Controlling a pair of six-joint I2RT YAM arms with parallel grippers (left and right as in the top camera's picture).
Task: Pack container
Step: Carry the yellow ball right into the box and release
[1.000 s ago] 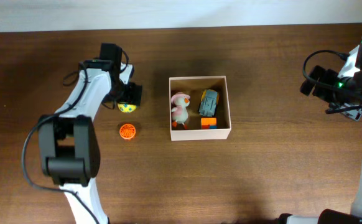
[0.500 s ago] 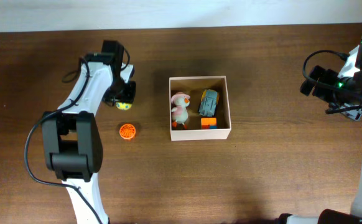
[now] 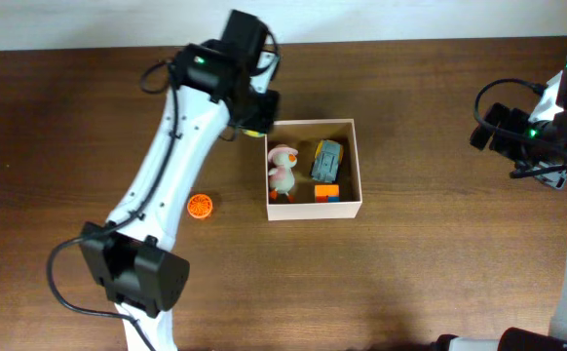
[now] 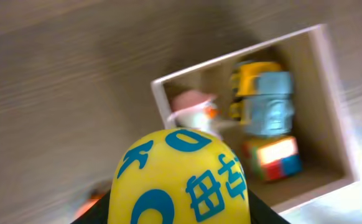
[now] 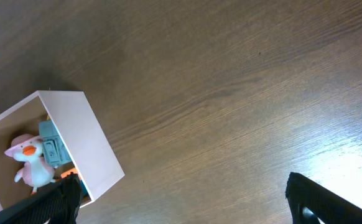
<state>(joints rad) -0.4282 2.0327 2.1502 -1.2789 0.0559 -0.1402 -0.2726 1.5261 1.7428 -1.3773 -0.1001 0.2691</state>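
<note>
The container (image 3: 314,211), a white-walled box with a tan inside, sits mid-table and holds a pink duck toy (image 3: 282,171), a blue and yellow toy (image 3: 327,159) and an orange and blue cube (image 3: 327,192). My left gripper (image 3: 252,117) hangs by the box's far left corner, shut on a yellow ball with blue markings (image 4: 181,177). In the left wrist view the box (image 4: 161,94) lies below and beyond the ball. My right gripper (image 3: 490,129) is open and empty, far to the right; in its own view the right gripper (image 5: 187,208) has only bare wood between its fingers.
A small orange ball (image 3: 200,206) lies on the wood left of the box. The left arm stretches from the near edge across the table's left half. The right wrist view shows the box's white wall (image 5: 81,140) at its left side.
My left gripper has shut on the yellow ball, lifted it off the table and carried it right, up to the box's far left corner. The right arm has not moved.
</note>
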